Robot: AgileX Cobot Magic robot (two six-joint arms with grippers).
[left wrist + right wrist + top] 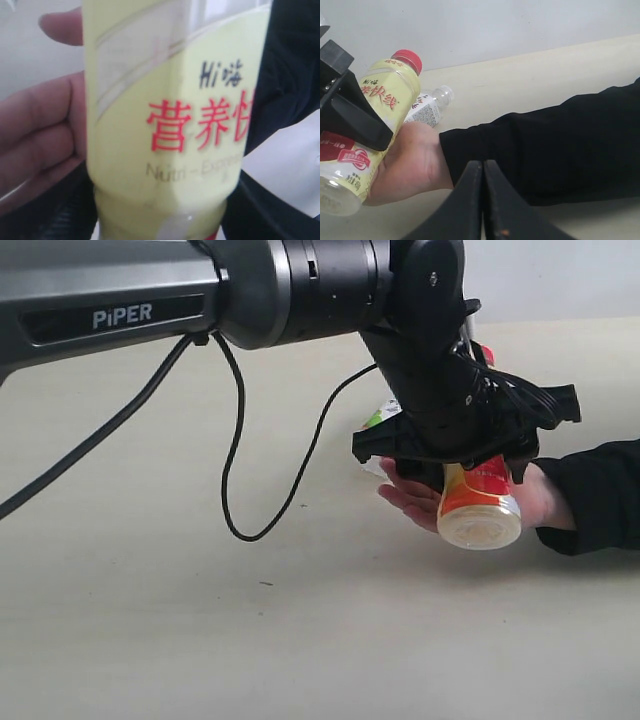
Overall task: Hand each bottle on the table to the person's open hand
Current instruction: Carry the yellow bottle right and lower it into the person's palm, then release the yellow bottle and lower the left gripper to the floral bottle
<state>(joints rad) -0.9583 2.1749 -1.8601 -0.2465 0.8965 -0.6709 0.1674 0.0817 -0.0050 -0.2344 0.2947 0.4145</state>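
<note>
The yellow bottle [480,505] held over the open hand [412,498].
A clear bottle [427,107] lies on the table [200,620] just behind, not yet handed over. The left gripper [470,465] is clamped round the yellow bottle's middle, base tilted outward, apparently resting it on the palm so release is safe. The right gripper [483,200], empty with fingers pressed together, hangs clear near the sleeve [560,145].

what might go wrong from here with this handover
1. The yellow bottle lies tilted across the open hand, its base sticking out past the palm. If the left gripper opens now, the bottle may roll off.
2. A clear bottle lies on the table close behind the hand, so pulling the arm or hand away could knock it.
</note>
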